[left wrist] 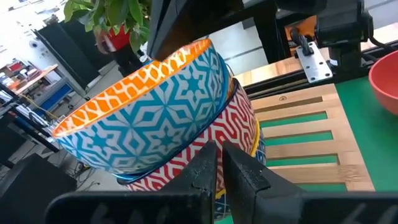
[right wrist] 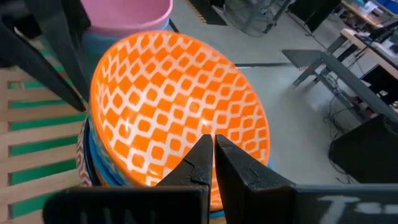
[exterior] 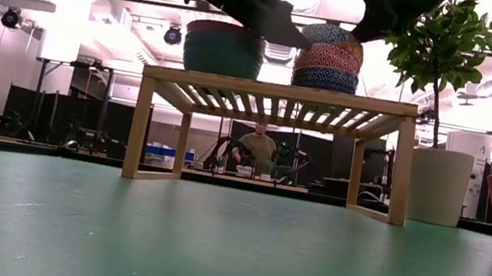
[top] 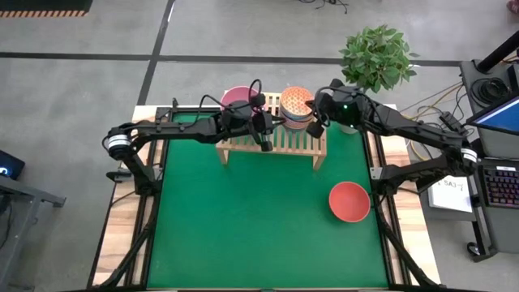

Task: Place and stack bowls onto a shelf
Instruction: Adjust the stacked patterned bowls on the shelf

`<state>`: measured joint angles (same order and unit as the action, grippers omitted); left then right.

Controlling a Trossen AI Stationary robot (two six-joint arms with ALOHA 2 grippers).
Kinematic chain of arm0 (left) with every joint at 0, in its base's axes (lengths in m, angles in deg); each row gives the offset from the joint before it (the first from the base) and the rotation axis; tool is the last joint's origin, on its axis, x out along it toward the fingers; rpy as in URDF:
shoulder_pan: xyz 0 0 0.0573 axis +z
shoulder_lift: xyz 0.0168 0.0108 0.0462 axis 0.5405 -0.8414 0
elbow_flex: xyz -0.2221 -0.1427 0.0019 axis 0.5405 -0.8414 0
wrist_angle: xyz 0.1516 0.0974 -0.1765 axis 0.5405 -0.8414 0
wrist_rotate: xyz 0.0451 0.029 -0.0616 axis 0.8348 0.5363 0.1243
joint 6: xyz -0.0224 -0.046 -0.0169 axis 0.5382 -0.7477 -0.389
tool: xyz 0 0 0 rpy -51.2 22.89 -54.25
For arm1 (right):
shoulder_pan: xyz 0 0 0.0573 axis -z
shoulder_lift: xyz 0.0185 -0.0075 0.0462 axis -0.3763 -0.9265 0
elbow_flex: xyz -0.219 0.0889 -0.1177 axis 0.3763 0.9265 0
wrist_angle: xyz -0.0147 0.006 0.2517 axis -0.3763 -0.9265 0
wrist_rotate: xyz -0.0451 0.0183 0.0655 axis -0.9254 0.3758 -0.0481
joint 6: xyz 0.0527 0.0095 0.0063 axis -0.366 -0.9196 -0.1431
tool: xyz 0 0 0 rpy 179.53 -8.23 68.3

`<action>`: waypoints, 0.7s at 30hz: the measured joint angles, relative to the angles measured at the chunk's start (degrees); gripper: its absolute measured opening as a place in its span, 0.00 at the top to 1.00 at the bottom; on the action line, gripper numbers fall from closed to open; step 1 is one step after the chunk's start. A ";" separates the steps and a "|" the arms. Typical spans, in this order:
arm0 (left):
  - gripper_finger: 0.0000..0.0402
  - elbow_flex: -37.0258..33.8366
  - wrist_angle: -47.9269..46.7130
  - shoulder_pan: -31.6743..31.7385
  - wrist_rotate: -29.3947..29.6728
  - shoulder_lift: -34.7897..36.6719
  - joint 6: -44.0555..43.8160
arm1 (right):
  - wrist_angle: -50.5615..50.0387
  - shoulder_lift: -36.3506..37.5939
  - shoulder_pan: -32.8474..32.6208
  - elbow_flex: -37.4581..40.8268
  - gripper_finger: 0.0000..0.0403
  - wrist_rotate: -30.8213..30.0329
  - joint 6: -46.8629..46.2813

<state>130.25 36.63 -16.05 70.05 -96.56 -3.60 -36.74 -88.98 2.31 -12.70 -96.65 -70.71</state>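
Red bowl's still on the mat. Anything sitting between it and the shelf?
Nothing visible does. The red bowl sits alone on the green mat, off the right front corner of the shelf, with bare mat between them. Both the left gripper and right gripper are up over the shelf, by the stacked bowls.

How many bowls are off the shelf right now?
1: the red bowl lies on the green mat, right of the shelf. The others sit stacked on the shelf; none appears hidden elsewhere.
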 joint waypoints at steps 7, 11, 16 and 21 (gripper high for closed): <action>0.99 0.00 -0.49 -0.15 -0.02 -0.08 0.00 | 0.05 2.05 0.01 -1.37 0.98 -0.14 0.37; 1.00 0.38 0.23 -0.37 -0.04 0.31 0.36 | 0.11 2.26 0.01 -2.18 0.98 -0.14 1.06; 1.00 1.43 0.56 -0.68 0.44 0.23 1.63 | 0.07 2.13 0.01 -2.20 0.98 -0.14 1.69; 1.00 2.59 0.99 -1.14 0.94 -1.20 3.47 | 0.04 2.13 0.01 -2.10 0.98 -0.14 1.72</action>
<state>132.84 37.62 -17.19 71.00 -97.76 -0.13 -36.69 -86.85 2.32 -14.80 -96.79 -68.99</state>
